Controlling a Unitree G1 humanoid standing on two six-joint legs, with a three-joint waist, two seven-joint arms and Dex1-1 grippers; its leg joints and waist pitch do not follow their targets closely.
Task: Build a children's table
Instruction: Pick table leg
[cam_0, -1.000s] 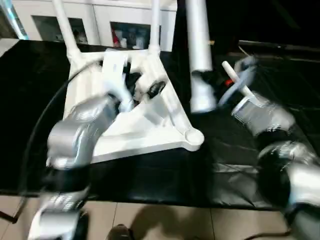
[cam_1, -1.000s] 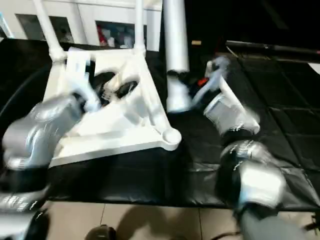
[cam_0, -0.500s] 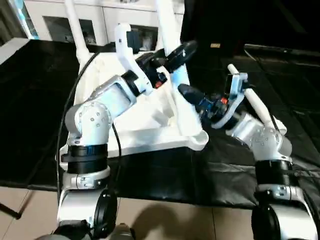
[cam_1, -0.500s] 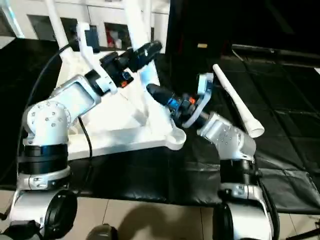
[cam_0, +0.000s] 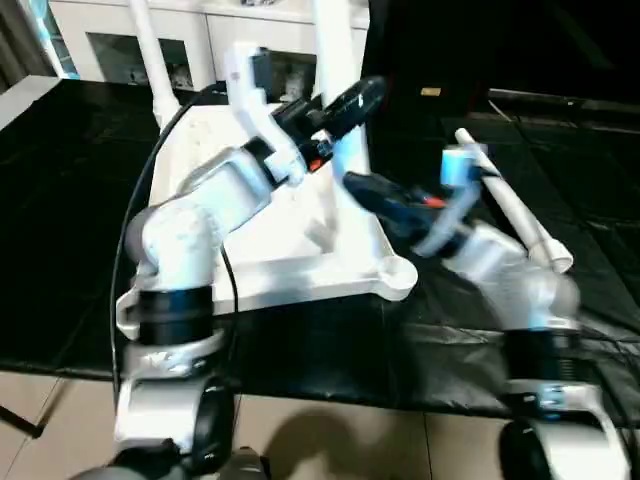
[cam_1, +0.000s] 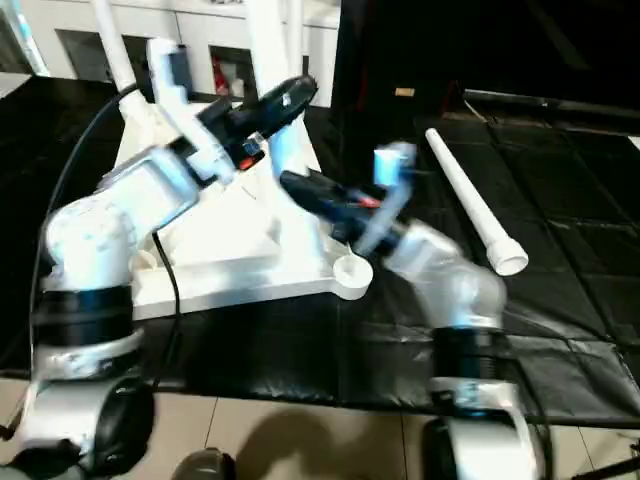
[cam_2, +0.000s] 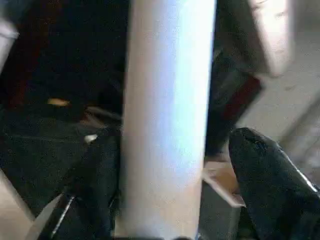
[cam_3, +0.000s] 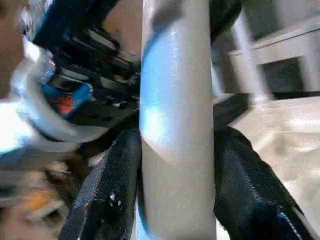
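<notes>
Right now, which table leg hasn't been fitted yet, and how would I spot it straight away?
Start at the white table top lying upside down on the black mat. Look past the robot's right arm, on the side away from the top: the loose leg lies there, a long white tapered tube. Unlike the other legs, which stand upright from the top, it lies flat on the mat, alone.

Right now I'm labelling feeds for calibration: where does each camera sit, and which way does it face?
Eye views: on the head, facing forward and down at the table top, silver forearms, left pincer and right pincer.
Left wrist view: on the left wrist, looking along its fingers at the upright leg.
Right wrist view: on the right wrist, fingers clamping that leg.
Shared: both wrist views show one leg.
</notes>
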